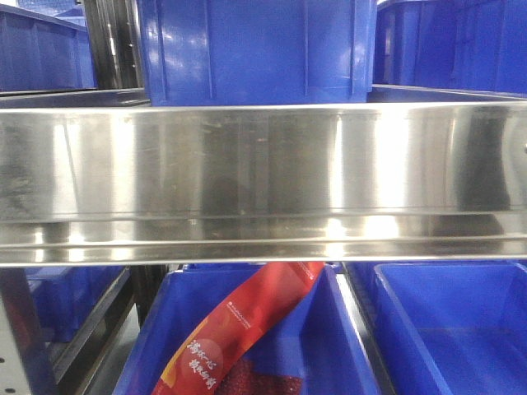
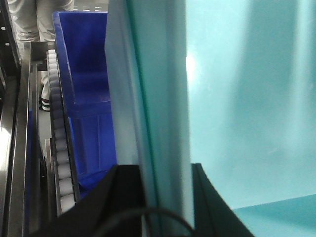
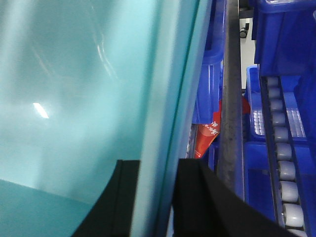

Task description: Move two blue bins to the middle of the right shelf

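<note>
The front view was almost filled by the broad steel front rail [image 1: 263,177] of the rack, which hid whatever lay directly behind it. Above the rail stood dark blue bins [image 1: 255,49], cut off by the top edge; below it more dark blue bins sat side by side, one holding a red packet [image 1: 247,329] with white lettering too blurred to read. Neither arm nor any pale bin appeared in this view.

The left gripper [image 2: 165,197] was clenched on the rim of a pale cyan bin [image 2: 247,98], one black finger [image 2: 118,197] outside the wall and one inside. The bin filled most of the frame, so its far edges and what it rested on could not be made out. Beside it ran a roller track [image 2: 59,148] and a dark blue bin; a person's legs [image 2: 34,19] showed at the top left corner.

The right gripper [image 3: 155,197] likewise clasped a pale cyan rim [image 3: 163,98], fingers on either side of the wall. Whether both held one bin or stacked bins could not be told. To its right ran a grey rail [image 3: 231,98], rollers [image 3: 284,168] and dark blue bins.
</note>
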Action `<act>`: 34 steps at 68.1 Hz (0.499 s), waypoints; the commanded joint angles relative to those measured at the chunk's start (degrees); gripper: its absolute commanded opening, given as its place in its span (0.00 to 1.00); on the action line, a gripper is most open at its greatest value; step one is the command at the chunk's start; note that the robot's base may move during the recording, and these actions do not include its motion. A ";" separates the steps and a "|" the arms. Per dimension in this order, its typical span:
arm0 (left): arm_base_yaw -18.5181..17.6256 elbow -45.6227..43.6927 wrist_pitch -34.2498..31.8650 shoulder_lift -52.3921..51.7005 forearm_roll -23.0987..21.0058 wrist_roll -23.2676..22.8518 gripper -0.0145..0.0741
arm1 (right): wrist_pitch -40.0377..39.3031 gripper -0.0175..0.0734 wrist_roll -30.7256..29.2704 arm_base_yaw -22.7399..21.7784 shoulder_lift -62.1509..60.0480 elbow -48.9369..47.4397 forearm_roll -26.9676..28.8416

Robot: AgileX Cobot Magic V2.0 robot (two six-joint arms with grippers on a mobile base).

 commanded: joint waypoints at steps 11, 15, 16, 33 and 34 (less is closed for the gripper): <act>-0.27 -0.92 -7.81 -1.27 -1.06 0.70 0.04 | -2.87 0.02 -0.32 -0.08 -0.97 -0.97 0.42; -0.27 -0.92 -7.81 -1.27 -1.06 0.70 0.04 | -2.87 0.02 -0.32 -0.08 -0.97 -0.97 0.42; -0.27 -0.92 -7.81 -1.27 -1.06 0.70 0.04 | -2.87 0.02 -0.32 -0.08 -0.97 -0.97 0.42; -0.27 -0.92 -7.81 -1.27 -1.06 0.70 0.04 | -2.87 0.02 -0.32 -0.08 -0.97 -0.97 0.42; -0.27 -0.92 -7.81 -1.27 -1.06 0.70 0.04 | -2.87 0.02 -0.32 -0.08 -0.97 -0.97 0.42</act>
